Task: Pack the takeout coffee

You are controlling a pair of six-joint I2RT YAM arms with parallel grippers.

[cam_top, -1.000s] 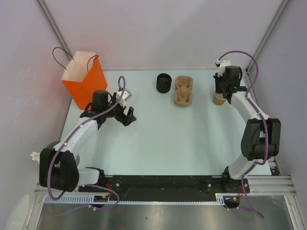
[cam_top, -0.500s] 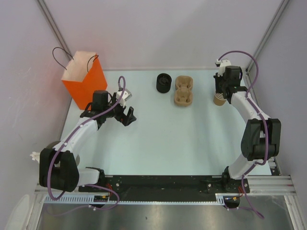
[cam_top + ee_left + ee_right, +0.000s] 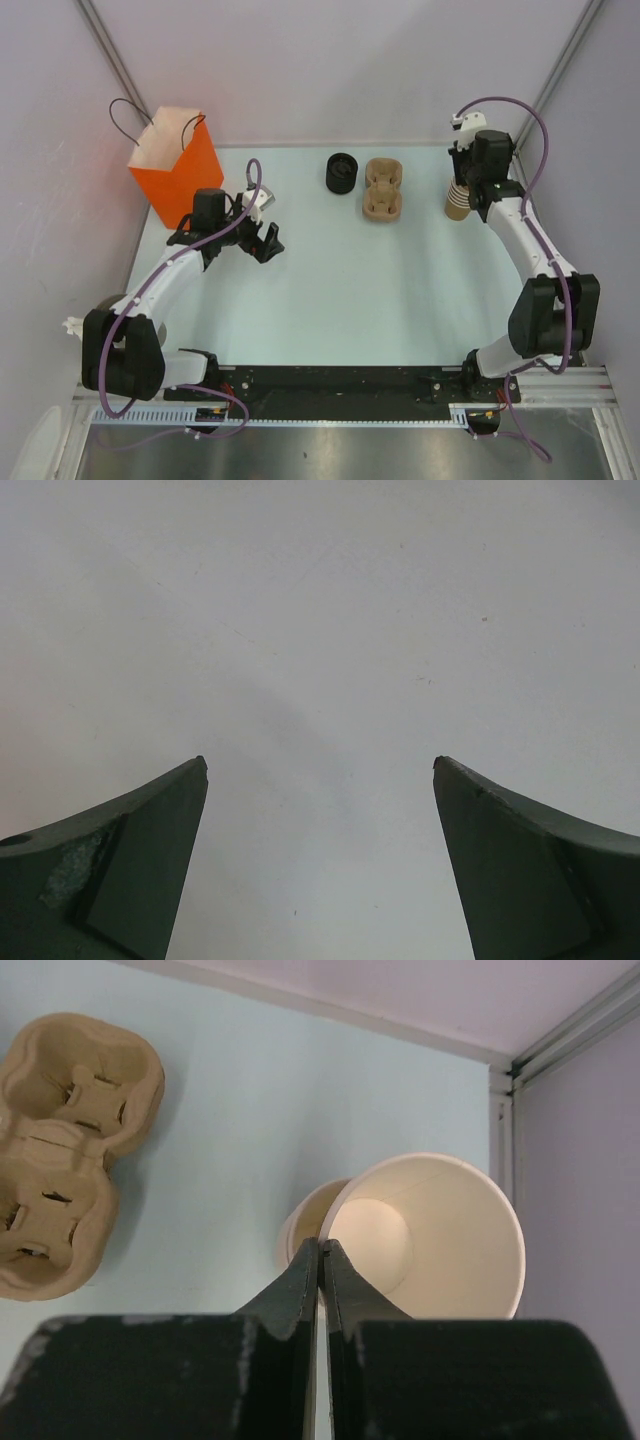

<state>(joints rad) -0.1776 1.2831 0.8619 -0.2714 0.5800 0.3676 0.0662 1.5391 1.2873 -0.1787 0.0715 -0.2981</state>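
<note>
My right gripper is shut on the near rim of a tan paper cup with a pale inside, one finger inside and one outside. The cup tilts up out of the cup stack just behind it. From above, the right gripper sits over the stack at the back right. A stack of round black lids stands at the back middle. My left gripper hovers open at the left with only bare table between its fingers.
The moulded brown cup carrier lies between the lids and the cup stack. An orange paper bag stands open at the back left corner. Enclosure walls and a metal post close in the right side.
The right jaws have closed on the cup rim, and the right wrist has risen and shifted slightly right, pulling the cup up from the stack. The left arm has not moved.
</note>
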